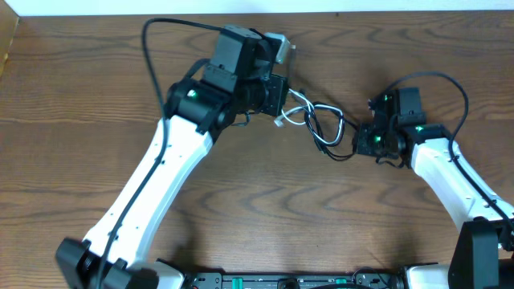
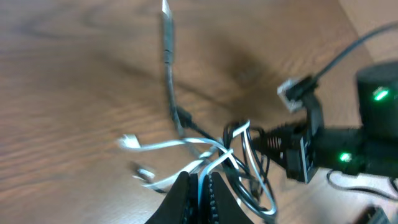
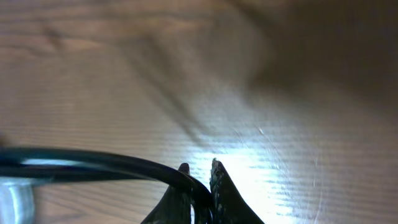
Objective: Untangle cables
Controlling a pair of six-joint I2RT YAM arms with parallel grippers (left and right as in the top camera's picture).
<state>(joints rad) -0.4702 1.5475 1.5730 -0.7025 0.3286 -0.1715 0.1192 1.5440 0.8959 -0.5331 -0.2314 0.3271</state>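
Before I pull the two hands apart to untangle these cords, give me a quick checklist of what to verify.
1. The left hand is closed on the thin white cord: ok.
2. The right hand is closed on the thin black cord: ok.
3. Cords free of each other: not ok, looped in a tangle between the hands.
4. The white plug end lies loose over the brown wooden table: ok.
5. Black cord's plugs unsnagged: cannot tell.
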